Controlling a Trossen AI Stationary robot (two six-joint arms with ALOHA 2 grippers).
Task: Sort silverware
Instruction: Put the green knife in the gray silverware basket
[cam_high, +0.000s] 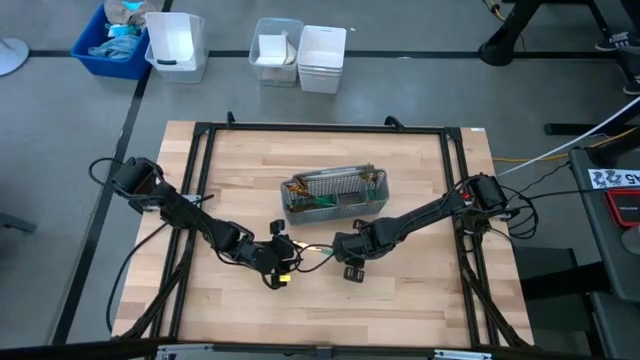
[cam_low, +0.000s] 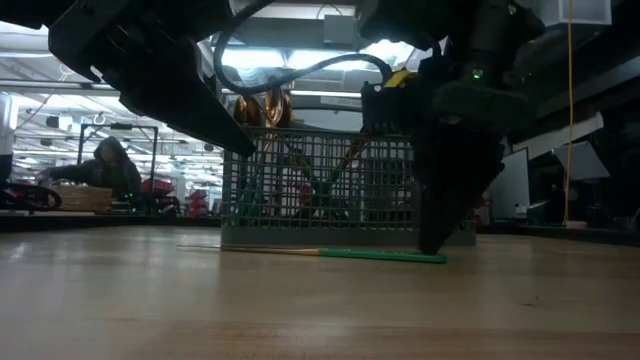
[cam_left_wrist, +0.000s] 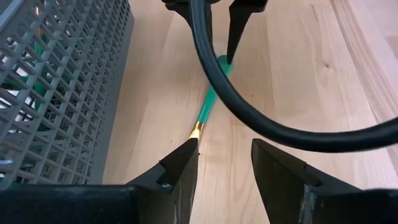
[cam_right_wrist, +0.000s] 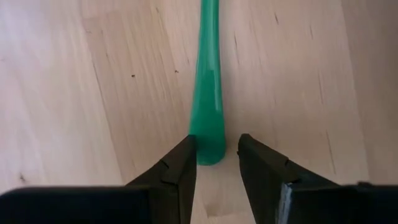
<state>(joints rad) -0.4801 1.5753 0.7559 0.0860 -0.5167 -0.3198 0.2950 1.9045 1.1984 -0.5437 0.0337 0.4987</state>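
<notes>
silverware item, loose: one piece with a slim teal handle, lying flat on the wooden table, just in front of the grey mesh caddy.
right gripper: fingers part open, tips astride the handle's butt end, not yet closed on it.
left gripper: fingers part open, empty, over the gold neck end.
judged step: pinching the handle. keep it centred between the fingers, close squarely so it does not skid, lift level.
remaining silverware: standing upright in the caddy beyond.
</notes>
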